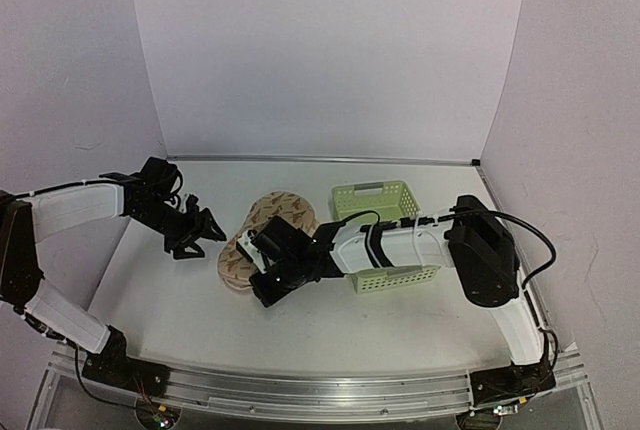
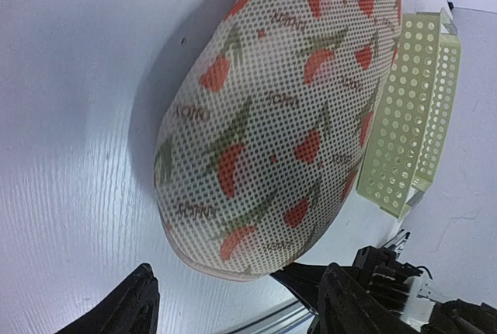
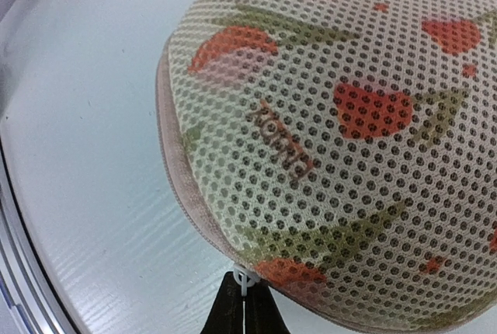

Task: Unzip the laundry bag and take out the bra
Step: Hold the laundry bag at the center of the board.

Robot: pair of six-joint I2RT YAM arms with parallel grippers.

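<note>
Fingers (image 2: 133, 309) of our left gripper (image 1: 203, 232) stand apart just left of the laundry bag (image 1: 268, 233), which lies shut, dome up, on the table (image 1: 180, 300); we should press them on its rim to brace it. Our right gripper (image 3: 245, 307) pinches a small white tab (image 3: 245, 281) at the near rim, likely the zip pull; we would draw it steadily along the seam, clear of the basket (image 1: 372, 193)

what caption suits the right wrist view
Right hand pinches a small white tab at the rim of the laundry bag.
</note>
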